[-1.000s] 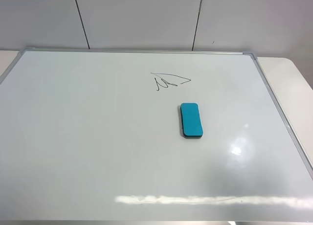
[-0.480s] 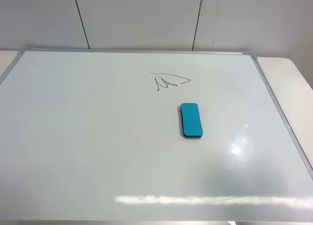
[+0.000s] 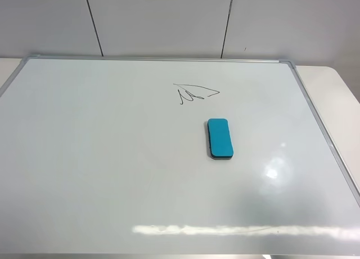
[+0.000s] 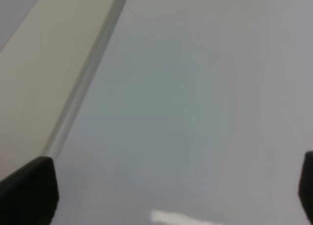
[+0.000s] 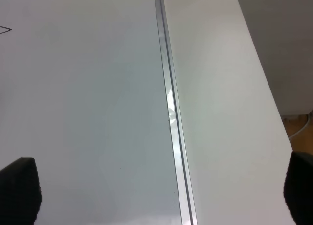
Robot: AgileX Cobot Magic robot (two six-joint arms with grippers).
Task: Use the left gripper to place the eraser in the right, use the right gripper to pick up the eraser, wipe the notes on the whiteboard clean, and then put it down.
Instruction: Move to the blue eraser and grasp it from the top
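Observation:
The teal-blue eraser (image 3: 220, 138) lies flat on the whiteboard (image 3: 112, 157), right of its middle. Just beyond it are the notes (image 3: 194, 92), a thin black scribble. Neither arm shows in the exterior high view. In the left wrist view my left gripper (image 4: 176, 193) stands open, its dark fingertips (image 4: 29, 191) wide apart over bare board by the frame (image 4: 83, 88). My right gripper (image 5: 159, 195) is open too, one fingertip (image 5: 18, 188) over the board, the other over the table, straddling the board's frame (image 5: 171, 117). A tip of the notes (image 5: 4, 29) shows there.
A pale table (image 3: 337, 95) extends past the board's right frame, and its surface shows in the right wrist view (image 5: 220, 112). A grey panelled wall (image 3: 169, 22) stands behind the board. Light glare marks the board's near part (image 3: 242, 230).

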